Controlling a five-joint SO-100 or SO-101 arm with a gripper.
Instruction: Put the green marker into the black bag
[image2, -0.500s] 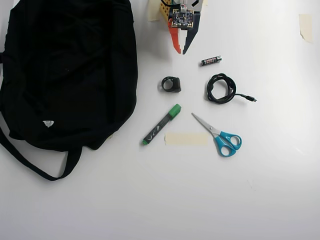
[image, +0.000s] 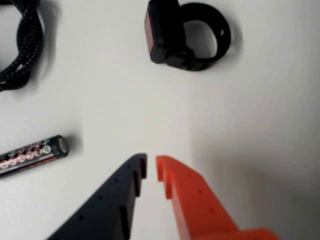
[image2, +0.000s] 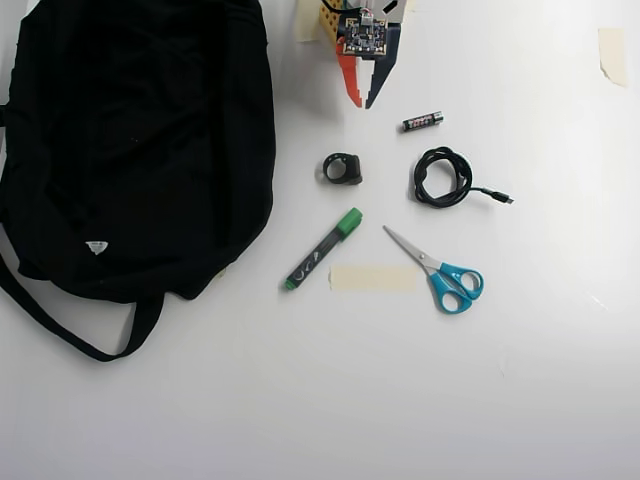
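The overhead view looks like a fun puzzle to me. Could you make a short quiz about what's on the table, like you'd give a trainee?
1. True or false: the green marker already lies inside the black bag.
2. Which item lies nearest the end effector in the overhead view?
A. the scissors
B. the battery
C. the coiled cable
3. Fill in: the marker's green cap points toward the small black ____ above it in the overhead view.

Key:
1. False; it lies on the white table, right of the bag.
2. B.
3. Ring-shaped strap.
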